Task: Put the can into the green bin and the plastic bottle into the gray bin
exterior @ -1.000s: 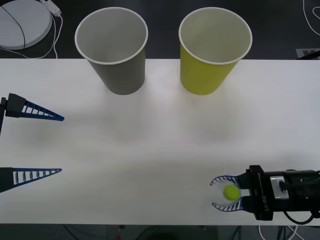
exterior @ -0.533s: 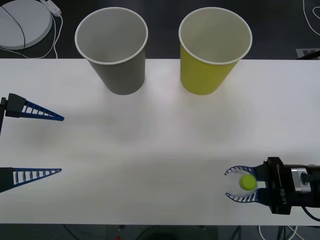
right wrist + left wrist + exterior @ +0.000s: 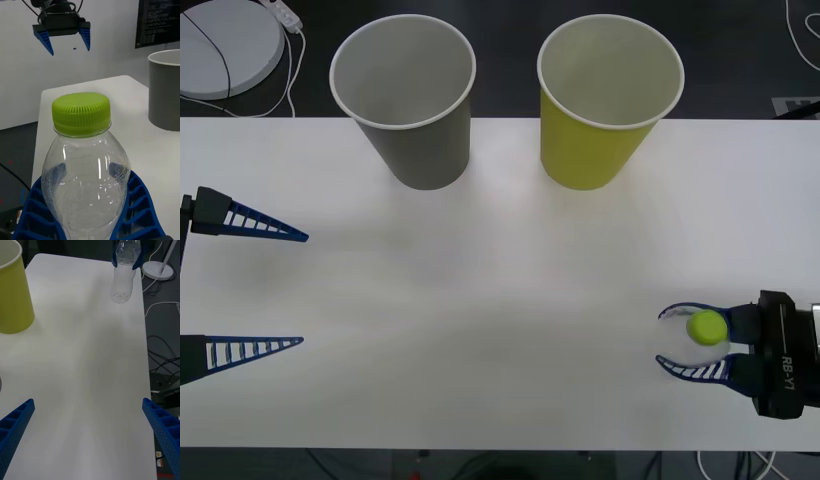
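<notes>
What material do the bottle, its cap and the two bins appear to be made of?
The plastic bottle, held by the right gripper, looks like thin clear plastic: glossy and see-through. Its cap seems matte lime-green moulded plastic with fine vertical ridges. The gray bin and green bin look like matte coated paper or card, with rolled white rims, though thin plastic is possible.

Both grippers carry blue, ribbed, tapering fingers (image 3: 255,222), and the black right wrist (image 3: 783,355) bears white "RB-Y1" lettering.

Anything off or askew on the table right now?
Nothing stands out. The gray bin and green bin stand upright, the plastic bottle is upright in the right gripper, capped. The left gripper waits open.
</notes>
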### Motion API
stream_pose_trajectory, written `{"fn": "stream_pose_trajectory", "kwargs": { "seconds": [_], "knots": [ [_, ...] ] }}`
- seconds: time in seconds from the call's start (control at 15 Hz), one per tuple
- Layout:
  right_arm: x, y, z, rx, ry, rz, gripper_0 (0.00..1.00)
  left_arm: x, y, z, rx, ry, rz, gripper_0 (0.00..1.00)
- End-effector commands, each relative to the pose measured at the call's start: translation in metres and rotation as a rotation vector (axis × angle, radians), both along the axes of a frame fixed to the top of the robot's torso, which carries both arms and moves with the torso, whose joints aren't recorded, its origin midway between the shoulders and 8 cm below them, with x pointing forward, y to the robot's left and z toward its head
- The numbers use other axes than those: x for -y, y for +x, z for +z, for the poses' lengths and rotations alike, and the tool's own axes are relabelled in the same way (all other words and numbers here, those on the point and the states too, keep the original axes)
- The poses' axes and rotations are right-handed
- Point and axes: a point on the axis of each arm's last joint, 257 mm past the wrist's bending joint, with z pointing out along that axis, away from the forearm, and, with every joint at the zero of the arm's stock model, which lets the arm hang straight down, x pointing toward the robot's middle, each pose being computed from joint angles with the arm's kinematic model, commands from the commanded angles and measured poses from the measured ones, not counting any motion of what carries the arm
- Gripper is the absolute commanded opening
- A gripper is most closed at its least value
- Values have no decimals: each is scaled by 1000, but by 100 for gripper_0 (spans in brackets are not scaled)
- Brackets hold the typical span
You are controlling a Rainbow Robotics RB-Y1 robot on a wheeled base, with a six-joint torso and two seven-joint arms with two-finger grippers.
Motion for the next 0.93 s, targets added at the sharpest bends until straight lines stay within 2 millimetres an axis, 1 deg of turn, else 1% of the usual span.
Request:
{"fn": "stream_pose_trajectory", "kwargs": {
  "seconds": [0.07,0.27,0.6,0.8,0.93],
  "knots": [
    [2,4,23,-31,9,-58,0,0,0,0,0,0,0,100],
    [4,5,53,-68,17,-105,0,0,0,0,0,0,0,100],
    [12,11,96,-134,-12,-189,0,0,0,0,0,0,0,100],
    [9,14,118,-198,-12,-225,0,0,0,0,0,0,0,100],
    [3,16,132,-246,5,-245,0,0,0,0,0,0,0,100]
  ]
}}
